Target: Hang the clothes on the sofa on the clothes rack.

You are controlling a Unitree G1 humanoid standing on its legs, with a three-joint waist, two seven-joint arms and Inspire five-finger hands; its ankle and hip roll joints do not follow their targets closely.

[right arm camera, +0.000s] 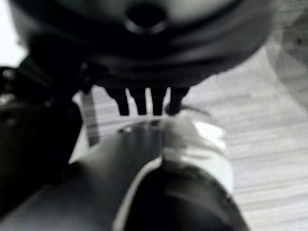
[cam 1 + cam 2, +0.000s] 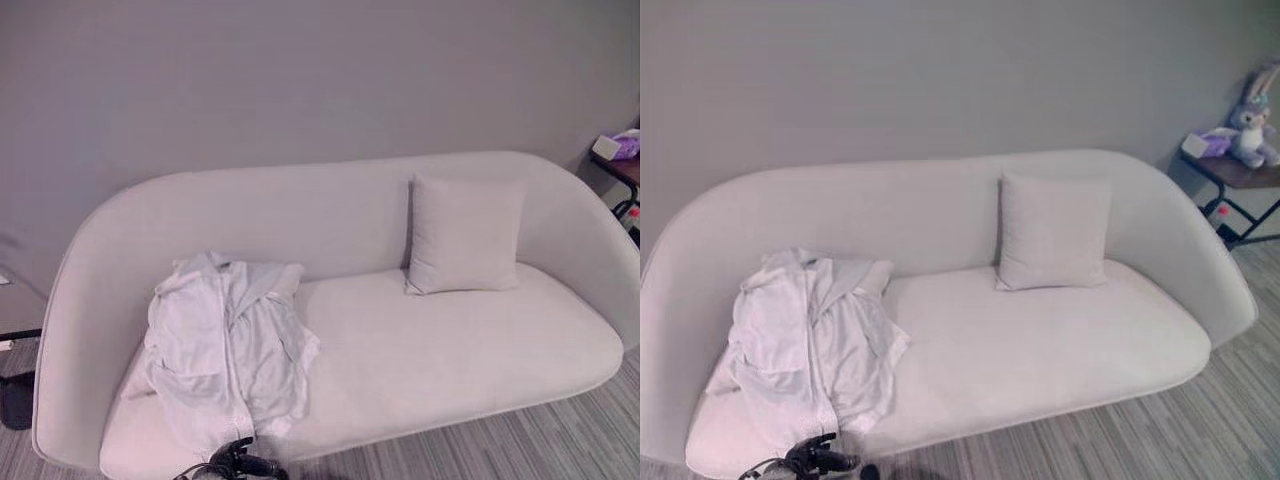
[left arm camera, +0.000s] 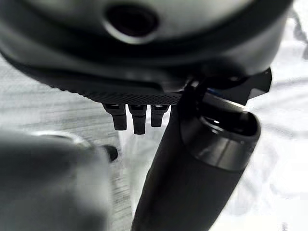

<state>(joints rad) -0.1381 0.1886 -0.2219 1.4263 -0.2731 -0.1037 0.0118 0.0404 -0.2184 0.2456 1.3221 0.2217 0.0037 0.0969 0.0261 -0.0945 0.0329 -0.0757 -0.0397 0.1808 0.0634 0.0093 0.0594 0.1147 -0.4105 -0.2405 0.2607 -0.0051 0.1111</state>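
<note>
The white clothes point(image 2: 225, 345) lay in a crumpled heap on the left end of the sofa point(image 2: 420, 350), just past the left hand point(image 2: 240, 462), which showed low down by the sofa's front edge. In its own wrist view the left hand point(image 3: 139, 118) had short dark fingers pointing out, with white cloth showing beyond them, and they were spread nearly wide. The right hand point(image 1: 144, 103) showed over the striped floor point(image 1: 269, 144), and its fingers were spread nearly wide. A pillow point(image 2: 465, 235) leaned on the sofa back, well away from both hands. Nothing looked done yet: the clothes had not been picked up, so lifting, carrying and hanging were all left.
</note>
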